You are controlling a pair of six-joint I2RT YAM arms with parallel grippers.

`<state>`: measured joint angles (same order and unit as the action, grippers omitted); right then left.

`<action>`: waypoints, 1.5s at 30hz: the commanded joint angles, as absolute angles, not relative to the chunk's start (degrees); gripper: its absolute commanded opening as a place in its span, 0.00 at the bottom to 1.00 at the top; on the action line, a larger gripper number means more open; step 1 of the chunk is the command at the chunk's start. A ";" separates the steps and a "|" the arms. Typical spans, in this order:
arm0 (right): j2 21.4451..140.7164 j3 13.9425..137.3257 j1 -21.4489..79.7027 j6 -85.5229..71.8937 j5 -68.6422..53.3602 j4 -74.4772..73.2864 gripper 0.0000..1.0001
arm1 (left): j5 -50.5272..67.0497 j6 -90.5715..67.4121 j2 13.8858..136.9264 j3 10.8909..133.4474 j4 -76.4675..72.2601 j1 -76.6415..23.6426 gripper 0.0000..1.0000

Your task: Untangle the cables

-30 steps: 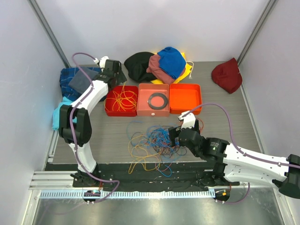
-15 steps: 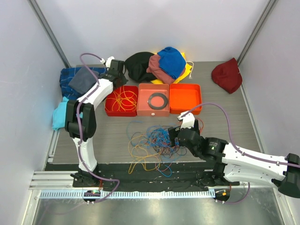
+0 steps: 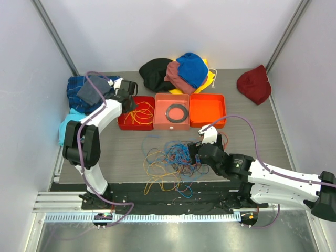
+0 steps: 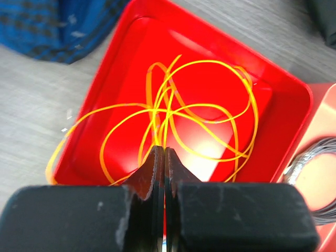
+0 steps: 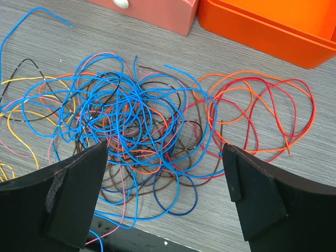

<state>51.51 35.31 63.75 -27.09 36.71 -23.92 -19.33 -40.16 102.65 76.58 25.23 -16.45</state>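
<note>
Those cables heaped just in front of the pink tray are light, limp and snag-prone, so take one free outer loop with your wide-spread right gripper; your left gripper hangs over the red tray, fingers pressed together.

Left arm: extended away from its base, elbow raised, forearm angled to the right. Left end effector: fingers pressed flat together, with no gap visible in the wrist view. Right arm: low and stretched leftward from its base. Right end effector: fingers spread wide apart, nothing between them.
</note>
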 commanded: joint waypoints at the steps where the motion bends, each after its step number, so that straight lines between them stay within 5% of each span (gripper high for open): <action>1: 51.07 37.71 63.72 -27.33 36.74 -20.83 1.00 | -23.81 -39.29 99.93 75.76 27.24 -16.52 0.01; 11: 47.64 38.41 63.72 -28.83 36.83 -23.55 1.00 | -27.25 -37.79 108.89 94.04 35.15 -13.98 0.02; 14: 46.76 38.32 63.81 -28.92 37.35 -23.91 1.00 | -24.45 -38.58 108.29 92.56 34.28 -13.89 0.27; 15: 46.76 38.15 63.72 -28.92 37.44 -24.08 1.00 | -23.91 -38.93 107.41 91.16 33.41 -13.97 0.48; 16: 46.76 38.06 63.81 -28.92 37.44 -24.08 1.00 | -23.65 -39.54 105.84 88.62 32.79 -13.97 0.55; 21: 47.72 38.32 63.72 -28.13 37.35 -23.82 1.00 | -23.29 -39.90 100.99 83.42 31.73 -14.06 0.73; 33: 49.04 39.90 63.81 -28.04 37.09 -22.06 1.00 | -25.93 -40.00 73.50 71.73 26.81 -22.40 0.73; 45: 49.57 40.52 63.81 -26.55 39.81 -18.12 1.00 | -10.99 -42.98 63.11 50.90 26.37 -33.93 0.72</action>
